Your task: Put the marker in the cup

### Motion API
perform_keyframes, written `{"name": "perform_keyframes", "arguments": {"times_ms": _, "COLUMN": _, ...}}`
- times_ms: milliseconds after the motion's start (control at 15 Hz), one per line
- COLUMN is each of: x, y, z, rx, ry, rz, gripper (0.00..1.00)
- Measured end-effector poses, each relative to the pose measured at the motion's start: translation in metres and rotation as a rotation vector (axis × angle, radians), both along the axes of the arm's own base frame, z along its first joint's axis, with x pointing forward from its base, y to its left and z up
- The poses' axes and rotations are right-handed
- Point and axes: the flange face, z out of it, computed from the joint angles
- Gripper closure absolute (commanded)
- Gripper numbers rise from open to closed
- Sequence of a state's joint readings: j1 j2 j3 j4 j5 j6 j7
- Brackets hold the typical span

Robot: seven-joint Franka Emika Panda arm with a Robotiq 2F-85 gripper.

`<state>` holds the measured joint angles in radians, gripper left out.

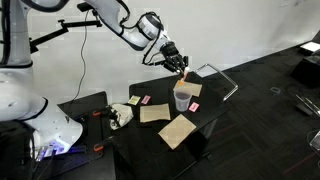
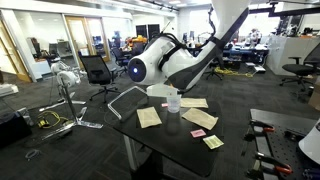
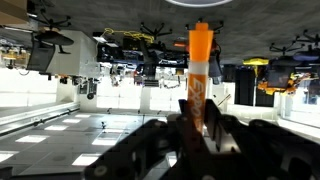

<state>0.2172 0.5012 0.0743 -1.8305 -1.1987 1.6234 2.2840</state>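
Your gripper point(image 3: 198, 118) clenched on a thin orange-red marker point(image 3: 199, 55), above the clear plastic cup point(image 1: 182, 97); tan cardboard squares point(image 1: 178, 130), small pink pieces point(image 1: 145, 100) beside it; white arm point(image 2: 150, 68) screening the grasp in an exterior view

I get bright, even overhead light in both exterior views, though the pictures are small and soft, while my wrist view has glaring bright patches, its background blurred behind the brightly lit orange marker point(image 3: 199, 60).

In the wrist view the marker point(image 3: 199, 60) has its lower end hidden inside the dark, blurred tool point(image 3: 198, 112).
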Motion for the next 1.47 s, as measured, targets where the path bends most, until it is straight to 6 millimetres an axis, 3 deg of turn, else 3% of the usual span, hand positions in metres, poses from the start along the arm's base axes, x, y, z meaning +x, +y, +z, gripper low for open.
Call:
{"name": "perform_keyframes", "arguments": {"times_ms": 733, "x": 0.005, "y": -0.014, "z": -0.041, "rx": -0.017, "ry": 0.031, "rz": -0.04, "gripper": 0.95}}
{"name": "perform_keyframes", "arguments": {"times_ms": 1467, "x": 0.014, "y": -0.015, "z": -0.071, "rx": -0.036, "ry": 0.06, "rz": -0.056, "gripper": 0.95}}
